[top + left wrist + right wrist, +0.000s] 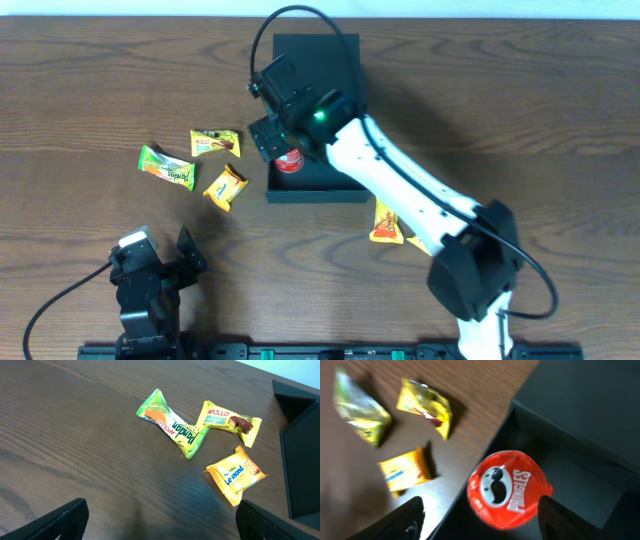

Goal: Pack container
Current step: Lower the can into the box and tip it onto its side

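The container (315, 55) is a matte dark square box with its lid flap open, sitting at the far middle of the table. The right arm partly hides it from overhead. A red Pringles can (507, 489) sits inside by the left wall, under the right gripper (480, 510), whose fingers are spread apart. Pandan (172, 424), Apollo (227, 422) and Le-mond packets (236, 476) lie to the left of the box. The left gripper (167, 525) is spread wide and empty.

I'm looking down on what reads as a robotics lab bench. There's a dark wood-grain table (80, 80) and a black mounting rail (300, 351) along its near edge. The white right arm (400, 180) has a green status light (319, 115) glowing, a cable (60, 300) trails from the black left arm (145, 290), and a pale wall (500, 8) runs behind.
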